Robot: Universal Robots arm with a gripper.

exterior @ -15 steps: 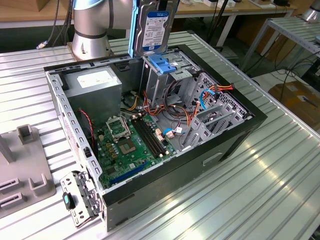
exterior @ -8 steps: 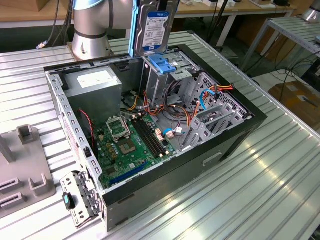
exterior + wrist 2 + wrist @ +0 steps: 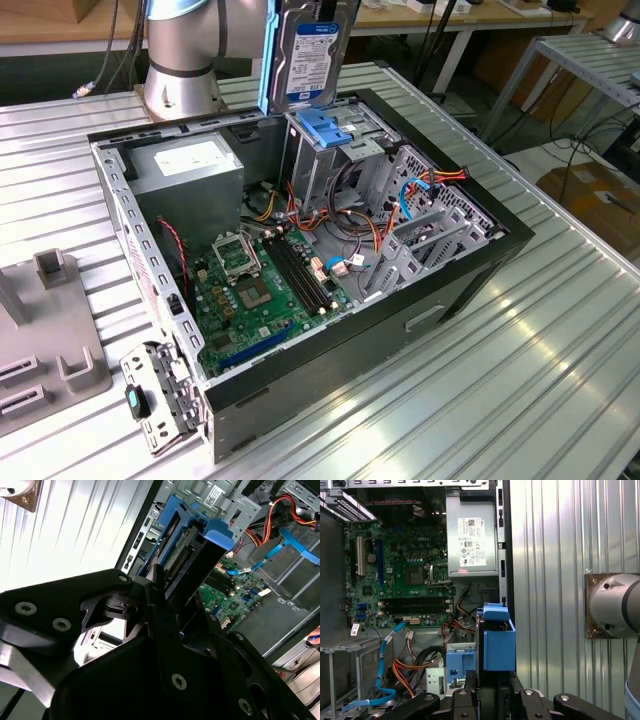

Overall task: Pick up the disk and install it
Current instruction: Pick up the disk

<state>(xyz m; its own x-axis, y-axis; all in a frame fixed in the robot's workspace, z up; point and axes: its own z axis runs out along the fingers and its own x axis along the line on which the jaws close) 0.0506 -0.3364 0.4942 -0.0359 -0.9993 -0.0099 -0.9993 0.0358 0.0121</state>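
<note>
Gripper (image 3: 492, 681) jaws clamped on the disk (image 3: 312, 55), upright over the drive cage (image 3: 312, 165): any tilt and its blue frame could snag the rim or cables (image 3: 440, 178)

Wide shot first: the exterior view stood off my arm, looking down at a slant across the ribbed table (image 3: 520, 400) onto the whole open computer case (image 3: 455, 285), with my base (image 3: 182, 70) behind it. The first wrist view stared straight down past my gripper (image 3: 491, 682) into the case. The second wrist view peered aslant, pressed close against my gripper's black body. All three shared the motherboard (image 3: 255, 295) and the disk (image 3: 310, 50).
</note>
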